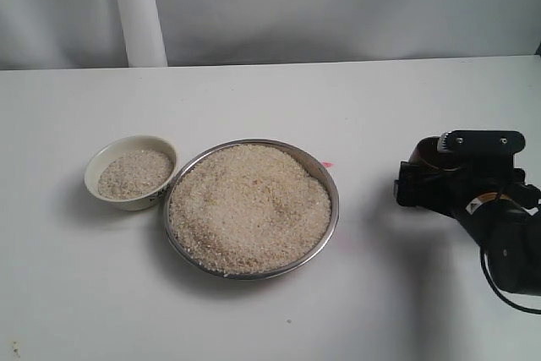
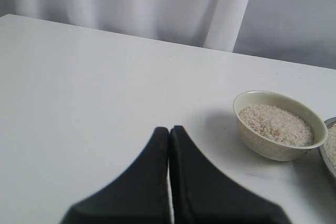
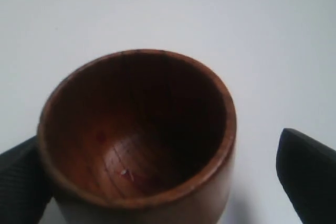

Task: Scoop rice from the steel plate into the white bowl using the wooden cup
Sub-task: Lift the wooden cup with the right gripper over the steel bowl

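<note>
The steel plate (image 1: 336, 202) sits mid-table, heaped with rice (image 1: 249, 207). Touching its left side is the white bowl (image 1: 127, 200), partly filled with rice (image 1: 135, 173); the left wrist view shows this bowl (image 2: 273, 149) too. The wooden cup (image 3: 136, 129) stands upright on the table at the right, almost empty. My right gripper (image 3: 157, 145) is open around it: one finger (image 3: 18, 182) lies against the cup's side, the other finger (image 3: 307, 171) stands clear of it. In the exterior view the cup (image 1: 427, 151) peeks out behind that gripper (image 1: 423, 173). My left gripper (image 2: 169, 128) is shut and empty, near the bowl.
A white curtain with a white post (image 1: 139, 10) hangs behind the table's far edge. A small pink mark (image 1: 328, 164) lies on the table beside the plate's rim. Bare white tabletop (image 1: 372, 124) separates the plate from the right arm.
</note>
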